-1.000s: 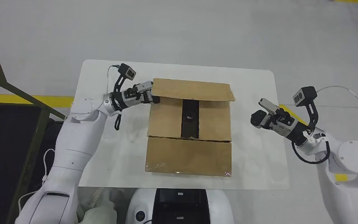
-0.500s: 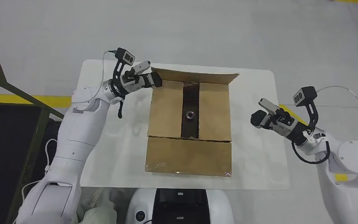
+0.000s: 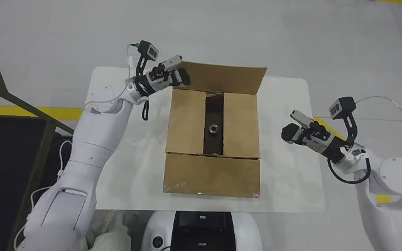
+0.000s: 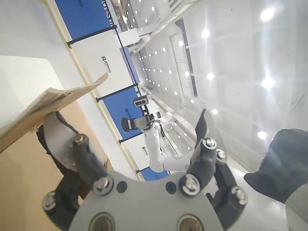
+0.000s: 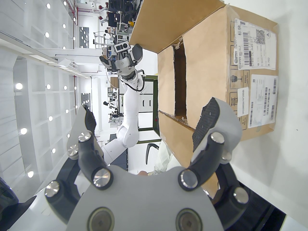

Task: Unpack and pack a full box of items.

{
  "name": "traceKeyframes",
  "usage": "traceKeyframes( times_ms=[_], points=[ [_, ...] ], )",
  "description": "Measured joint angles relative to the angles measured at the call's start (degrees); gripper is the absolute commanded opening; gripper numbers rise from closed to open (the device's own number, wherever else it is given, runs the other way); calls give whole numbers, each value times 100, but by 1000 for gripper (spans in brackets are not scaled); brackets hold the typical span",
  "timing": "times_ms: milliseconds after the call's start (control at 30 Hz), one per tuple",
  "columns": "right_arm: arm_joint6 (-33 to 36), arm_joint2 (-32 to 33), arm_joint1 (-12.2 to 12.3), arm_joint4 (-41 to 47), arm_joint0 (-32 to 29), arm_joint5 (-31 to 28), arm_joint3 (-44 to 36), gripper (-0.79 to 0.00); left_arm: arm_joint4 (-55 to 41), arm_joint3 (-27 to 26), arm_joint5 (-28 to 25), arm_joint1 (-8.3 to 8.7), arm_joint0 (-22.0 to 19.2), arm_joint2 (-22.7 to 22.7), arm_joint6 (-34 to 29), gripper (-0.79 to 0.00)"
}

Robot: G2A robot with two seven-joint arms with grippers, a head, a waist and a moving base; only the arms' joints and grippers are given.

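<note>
A white rectangular desk with rounded corners [image 3: 286,182] is seen from above, and a large brown cardboard box [image 3: 242,135] is stood on its middle. The box's long far flap [image 3: 223,77] is raised roughly upright, while the long near flap [image 3: 211,174] is folded outward and down toward the robot. The two shorter inner flaps are laid flat over the opening, with a narrow dark gap [image 3: 213,144] left between them. White printed labels [image 5: 255,46] are stuck on the side of the box that faces the right arm. The left hand [image 3: 174,73] is held at the left end of the raised flap. Its fingers are spread wide apart, and the flap's edge is laid against one white-padded finger [image 4: 56,126], so nothing is clamped. The right hand [image 3: 290,128] is held over the right part of the desk, near the box's right side and apart from it. Its black-padded fingers [image 5: 207,118] are likewise spread, with nothing gripped between them. A small round greyish item [image 3: 214,130] is seen down in the gap, inside the box.
</note>
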Motion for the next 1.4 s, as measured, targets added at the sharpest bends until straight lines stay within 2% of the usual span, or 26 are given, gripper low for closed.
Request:
traceKeyframes(
  times_ms=[233,467,767,867,1100,1267,1400],
  points=[
    [0,0,0,0,0,0,0,0,295,635,-192,-152,-471,344,516,0],
    [0,0,0,0,0,0,0,0,488,1480,-400,-365,-1031,727,1015,0],
    [0,0,0,0,0,0,0,0,1335,2318,-1173,-503,-1300,970,1798,0],
    [0,0,0,0,0,0,0,0,1625,2559,-1215,-541,-1369,1042,2021,0],
    [0,0,0,0,0,0,0,0,1753,3084,-1204,-601,-1556,1105,1810,0],
    [0,0,0,0,0,0,0,0,1749,3366,-1264,-629,-1620,1149,1333,0],
    [0,0,0,0,0,0,0,0,1765,3512,-1304,-649,-1650,1160,1191,0]
  ],
)
